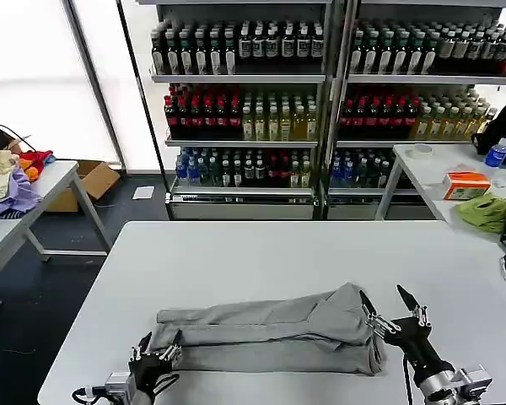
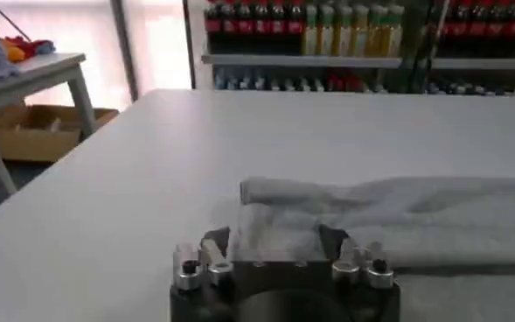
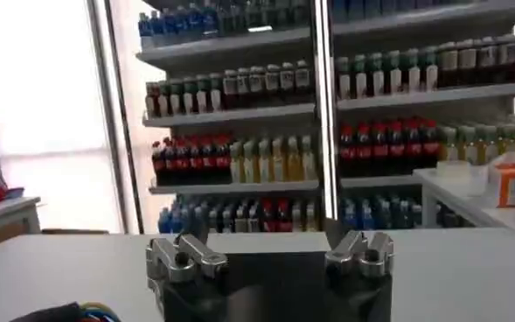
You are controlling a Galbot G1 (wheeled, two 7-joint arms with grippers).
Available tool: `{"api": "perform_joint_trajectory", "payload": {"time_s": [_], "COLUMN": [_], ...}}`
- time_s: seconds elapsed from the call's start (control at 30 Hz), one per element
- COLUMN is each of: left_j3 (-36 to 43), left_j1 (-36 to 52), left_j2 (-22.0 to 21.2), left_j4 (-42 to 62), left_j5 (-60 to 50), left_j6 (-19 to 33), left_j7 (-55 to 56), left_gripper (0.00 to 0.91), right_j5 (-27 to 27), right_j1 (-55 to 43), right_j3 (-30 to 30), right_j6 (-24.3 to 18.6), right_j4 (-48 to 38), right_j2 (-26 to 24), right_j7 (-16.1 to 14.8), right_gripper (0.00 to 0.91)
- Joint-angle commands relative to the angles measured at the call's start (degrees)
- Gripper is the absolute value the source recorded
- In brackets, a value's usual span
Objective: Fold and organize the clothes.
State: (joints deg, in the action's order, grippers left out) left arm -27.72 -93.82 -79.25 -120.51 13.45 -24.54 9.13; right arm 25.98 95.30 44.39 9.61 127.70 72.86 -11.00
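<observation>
Shirt: folded lengthwise, flat on table, between both tools.
Left tool: spread open at shirt's end.
Right tool: spread open, empty.

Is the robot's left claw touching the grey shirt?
Touching. In the left wrist view, the left gripper has its open fingers resting on the near edge of the folded grey shirt, with cloth lying between them. The head view agrees.

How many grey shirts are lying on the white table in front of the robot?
1. A folded grey shirt lies along the near edge of the white table, between both grippers. Its folds could hide another layer.
</observation>
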Motion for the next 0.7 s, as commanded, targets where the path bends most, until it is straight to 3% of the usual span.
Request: {"api": "perform_joint_trajectory", "payload": {"time_s": [0.03, 0.43, 0.7], "left_j3": [1.3, -0.5, -10.6], "left_j1": [-2.5, -1.3, 2.3], "left_j2": [-2.6, -2.2, 4.1], "left_j4": [-0.5, -1.6, -5.5], "left_j5": [0.2, 3.9, 15.1], "left_j6": [1.3, 3.6, 1.5], "left_j7": [-1.7, -3.2, -3.5], "left_gripper": [0.010, 0.010, 0.010], "right_j5": [0.3, 2.0, 3.0], "right_j1": [0.4, 1.1, 0.5], "right_j3": [0.2, 1.1, 1.7], "right_j6": [-0.3, -0.2, 0.1], "right_j4": [1.0, 2.7, 3.0], "right_j2": [0.2, 0.5, -0.4], "right_j7": [-0.1, 0.8, 0.7], "right_gripper": [0.907, 0.907, 0.907]}}
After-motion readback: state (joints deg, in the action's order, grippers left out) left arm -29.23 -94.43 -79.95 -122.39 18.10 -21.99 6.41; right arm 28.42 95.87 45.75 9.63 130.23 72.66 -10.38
